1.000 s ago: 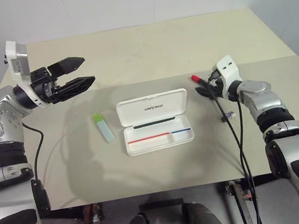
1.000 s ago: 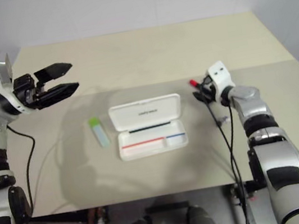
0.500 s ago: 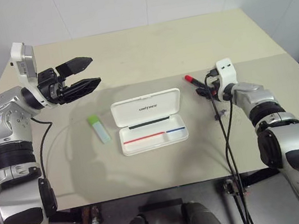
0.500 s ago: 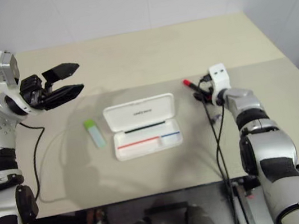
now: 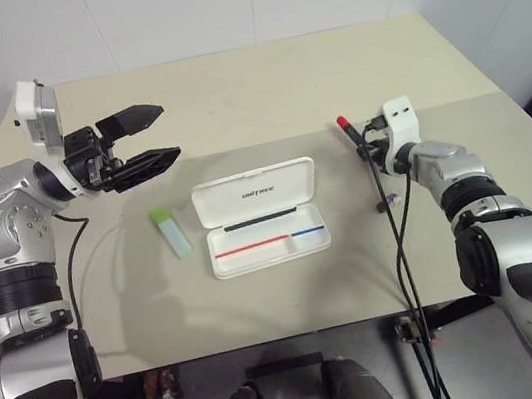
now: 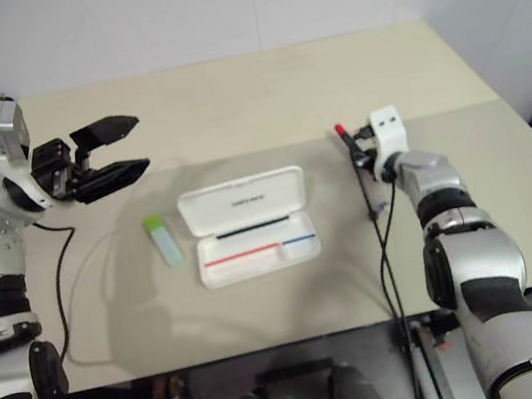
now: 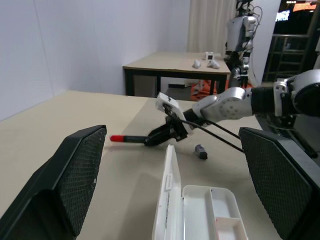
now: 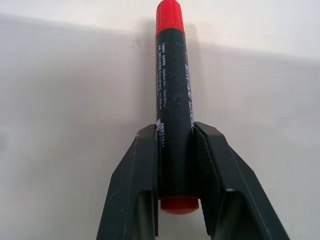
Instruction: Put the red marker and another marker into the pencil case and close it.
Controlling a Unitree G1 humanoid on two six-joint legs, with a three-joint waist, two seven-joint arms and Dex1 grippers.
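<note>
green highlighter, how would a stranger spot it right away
On the beige table, find the open white pencil case. The highlighter lies flat just to its left, below the open left gripper. Its light green cap and chunky pale body distinguish it from the slim red marker.

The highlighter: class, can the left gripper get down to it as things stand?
Probably yes. The left gripper hangs open above the table, and the highlighter lies alone beside the open case, nothing between.

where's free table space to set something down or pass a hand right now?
Free: the wide strip behind the pencil case up to the wall, and the front strip between case and near table edge. Tighter: the gap between green highlighter and case, and the right side around the right pincer holding the red marker.
</note>
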